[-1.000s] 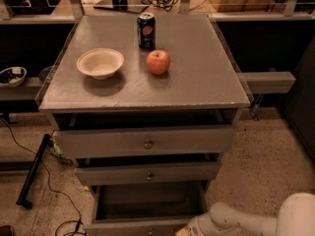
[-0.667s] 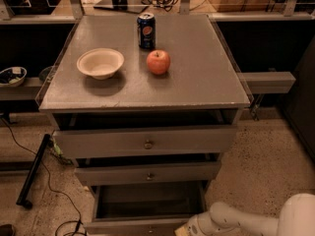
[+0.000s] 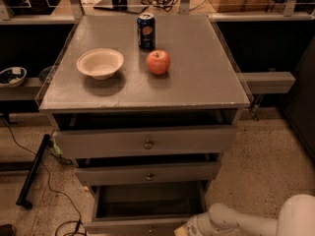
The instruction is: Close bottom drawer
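Observation:
The bottom drawer (image 3: pixel 129 227) is the narrowest of three grey-brown drawers. It is pulled far out, so its empty inside shows, and its low front panel lies at the lower edge of the camera view. My gripper (image 3: pixel 183 230) is low in the view, right against the right part of that front panel. Most of it is cut off by the lower edge. The white arm (image 3: pixel 236 221) reaches in from the lower right.
The top drawer (image 3: pixel 145 142) and middle drawer (image 3: pixel 147 175) each stand slightly out. On the cabinet top are a white bowl (image 3: pixel 100 63), a red apple (image 3: pixel 158 62) and a blue soda can (image 3: pixel 146 31). A black pole (image 3: pixel 32 173) and cables lie on the floor at left.
My gripper and arm have barely moved at the bottom drawer's front. The drawer looks about as far out as before.

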{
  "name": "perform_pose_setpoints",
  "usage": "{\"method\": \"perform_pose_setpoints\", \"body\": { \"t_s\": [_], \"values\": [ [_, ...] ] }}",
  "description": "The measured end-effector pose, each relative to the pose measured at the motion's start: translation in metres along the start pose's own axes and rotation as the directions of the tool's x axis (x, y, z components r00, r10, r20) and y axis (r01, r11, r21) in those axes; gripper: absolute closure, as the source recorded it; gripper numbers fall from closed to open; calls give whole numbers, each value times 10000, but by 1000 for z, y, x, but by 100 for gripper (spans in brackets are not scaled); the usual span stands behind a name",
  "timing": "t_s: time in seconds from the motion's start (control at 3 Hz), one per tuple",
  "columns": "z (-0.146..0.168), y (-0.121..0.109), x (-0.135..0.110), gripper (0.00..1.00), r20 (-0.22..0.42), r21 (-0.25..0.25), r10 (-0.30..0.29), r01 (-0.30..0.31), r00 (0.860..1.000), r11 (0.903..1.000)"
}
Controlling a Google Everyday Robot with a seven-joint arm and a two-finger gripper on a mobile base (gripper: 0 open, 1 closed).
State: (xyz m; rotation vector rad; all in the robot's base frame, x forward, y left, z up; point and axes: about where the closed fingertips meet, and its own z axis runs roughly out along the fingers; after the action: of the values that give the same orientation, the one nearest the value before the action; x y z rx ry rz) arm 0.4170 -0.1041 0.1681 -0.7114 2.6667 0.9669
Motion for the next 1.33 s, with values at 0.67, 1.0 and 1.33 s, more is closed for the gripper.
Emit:
{"method": "perform_pose_setpoints", "body": {
  "t_s": [0.67,1.0,1.33],
  "values": [
    [4,-1,-16,100,412,210,-138,129,9991,9997],
    [4,-1,-16,100,413,209,-132,123,9991,9997],
    [9,-7,-11,100,524,190,260,-270,9983,9995]
  ]
}}
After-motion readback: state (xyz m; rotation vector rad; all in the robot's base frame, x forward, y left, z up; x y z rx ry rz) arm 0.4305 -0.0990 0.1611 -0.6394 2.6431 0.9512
